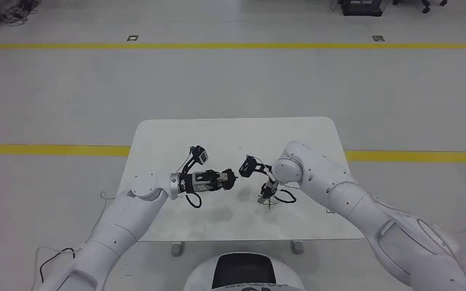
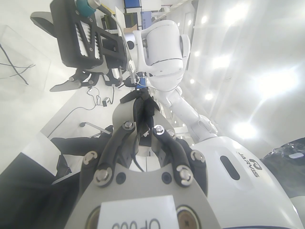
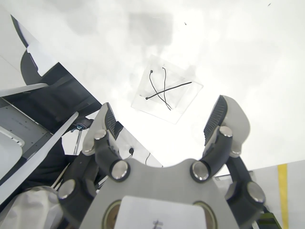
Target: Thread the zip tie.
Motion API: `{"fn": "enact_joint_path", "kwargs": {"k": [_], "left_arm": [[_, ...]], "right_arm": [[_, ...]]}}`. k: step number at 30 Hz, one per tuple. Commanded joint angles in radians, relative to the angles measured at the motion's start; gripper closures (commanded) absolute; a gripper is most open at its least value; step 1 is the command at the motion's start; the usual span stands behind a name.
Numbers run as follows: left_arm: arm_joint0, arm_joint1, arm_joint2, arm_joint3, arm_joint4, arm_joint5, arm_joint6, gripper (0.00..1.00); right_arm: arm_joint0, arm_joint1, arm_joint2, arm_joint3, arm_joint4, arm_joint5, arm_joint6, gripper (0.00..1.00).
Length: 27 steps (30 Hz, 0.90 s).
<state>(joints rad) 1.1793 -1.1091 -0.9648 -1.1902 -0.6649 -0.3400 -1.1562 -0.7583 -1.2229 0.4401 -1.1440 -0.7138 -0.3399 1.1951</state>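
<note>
My left gripper (image 2: 143,106) is held above the table, level and pointing toward the other arm. Its fingers are shut on a thin black zip tie (image 2: 136,150), whose tail runs back between them toward the palm. In the top view the left gripper (image 1: 227,178) sits a short way from my right gripper (image 1: 268,193). My right gripper (image 3: 164,106) points down, open and holding nothing, over a clear tray (image 3: 188,72). Loose black zip ties (image 3: 166,89) lie crossed in that tray.
The white table (image 1: 218,138) carries the clear tray (image 2: 22,48) under the right gripper. The table edge and the floor with a yellow line (image 3: 282,187) lie some way from the right gripper.
</note>
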Motion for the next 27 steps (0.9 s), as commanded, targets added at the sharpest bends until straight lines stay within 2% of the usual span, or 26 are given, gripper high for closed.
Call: {"fn": "enact_joint_path", "kwargs": {"k": [1,7,16,19,20,27], "left_arm": [[0.0,0.0,0.0,0.0,0.0,0.0,0.0,1.0],[0.0,0.0,0.0,0.0,0.0,0.0,0.0,1.0],[0.0,0.0,0.0,0.0,0.0,0.0,0.0,1.0],[0.0,0.0,0.0,0.0,0.0,0.0,0.0,1.0],[0.0,0.0,0.0,0.0,0.0,0.0,0.0,1.0],[0.0,0.0,0.0,0.0,0.0,0.0,0.0,1.0]], "right_arm": [[0.0,0.0,0.0,0.0,0.0,0.001,-0.001,0.0],[-0.012,0.003,0.002,-0.005,-0.025,0.002,-0.029,0.0],[-0.039,0.019,0.019,-0.057,-0.088,0.017,0.002,0.0],[-0.048,0.022,0.024,-0.069,-0.098,0.013,0.007,0.33],[-0.05,0.023,0.026,-0.071,-0.1,0.012,0.007,0.5],[-0.058,0.021,0.023,-0.046,-0.098,0.0,-0.013,0.63]]}}
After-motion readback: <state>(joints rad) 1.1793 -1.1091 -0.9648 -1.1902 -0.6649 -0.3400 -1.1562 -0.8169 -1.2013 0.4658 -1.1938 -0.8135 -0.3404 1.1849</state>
